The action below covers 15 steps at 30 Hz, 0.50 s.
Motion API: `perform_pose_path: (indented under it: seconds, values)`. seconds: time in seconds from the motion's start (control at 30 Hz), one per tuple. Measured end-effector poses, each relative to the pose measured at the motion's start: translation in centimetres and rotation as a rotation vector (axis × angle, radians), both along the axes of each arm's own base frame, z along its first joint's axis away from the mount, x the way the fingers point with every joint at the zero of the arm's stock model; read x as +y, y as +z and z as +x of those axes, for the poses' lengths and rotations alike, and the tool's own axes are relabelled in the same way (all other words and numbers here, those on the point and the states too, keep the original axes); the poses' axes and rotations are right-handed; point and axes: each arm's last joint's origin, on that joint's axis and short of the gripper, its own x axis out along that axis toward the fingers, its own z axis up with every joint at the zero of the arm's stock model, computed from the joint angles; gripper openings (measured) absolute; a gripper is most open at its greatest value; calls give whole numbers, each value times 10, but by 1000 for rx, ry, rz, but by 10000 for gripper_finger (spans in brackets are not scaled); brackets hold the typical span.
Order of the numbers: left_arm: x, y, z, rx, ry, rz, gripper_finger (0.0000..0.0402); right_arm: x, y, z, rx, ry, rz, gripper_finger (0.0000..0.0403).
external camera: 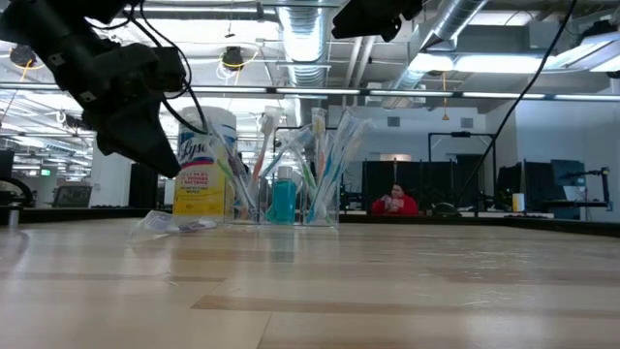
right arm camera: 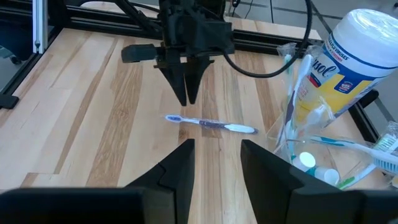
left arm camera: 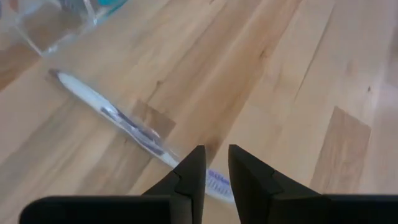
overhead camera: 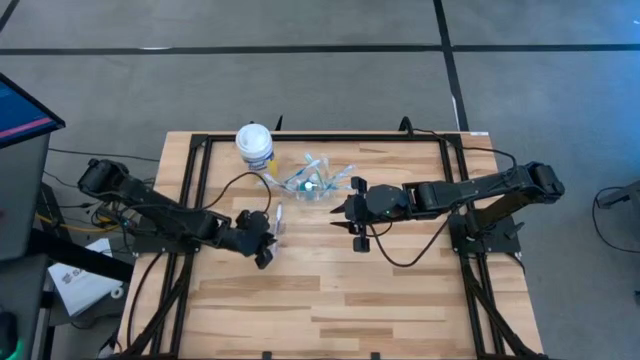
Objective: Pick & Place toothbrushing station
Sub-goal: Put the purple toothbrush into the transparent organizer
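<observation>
A single white toothbrush (right arm camera: 211, 124) with a bluish grip lies flat on the wooden table, its bristle head toward the near edge. My left gripper (left arm camera: 216, 168) hangs just above that head end (left arm camera: 219, 185), clear of it. Its fingers point slantwise down with only a narrow gap between them, open on nothing. A clear plastic cup (overhead camera: 315, 182) stands beyond, holding several toothbrushes and a small blue tube (external camera: 282, 199). My right gripper (right arm camera: 217, 155) hovers open above the table to the cup's right, holding nothing.
A yellow canister (overhead camera: 254, 146) with a white lid stands at the far edge, left of the cup. A black frame rail (overhead camera: 320, 138) runs round the table. Bare wood lies toward the near edge (overhead camera: 330, 310). A person sits far off in the room (external camera: 393, 202).
</observation>
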Motion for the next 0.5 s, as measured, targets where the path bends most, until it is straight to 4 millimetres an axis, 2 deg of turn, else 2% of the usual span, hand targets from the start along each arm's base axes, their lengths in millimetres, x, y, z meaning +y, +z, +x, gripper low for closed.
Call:
perform_pose_path:
  seconds: [0.33,0.5]
  values:
    - [-12,-17,-15,58,-78,-14,59,0,0,0,0,0,0,120]
    - [-15,-13,-16,22,-82,31,57,0,0,0,-1,0,0,120]
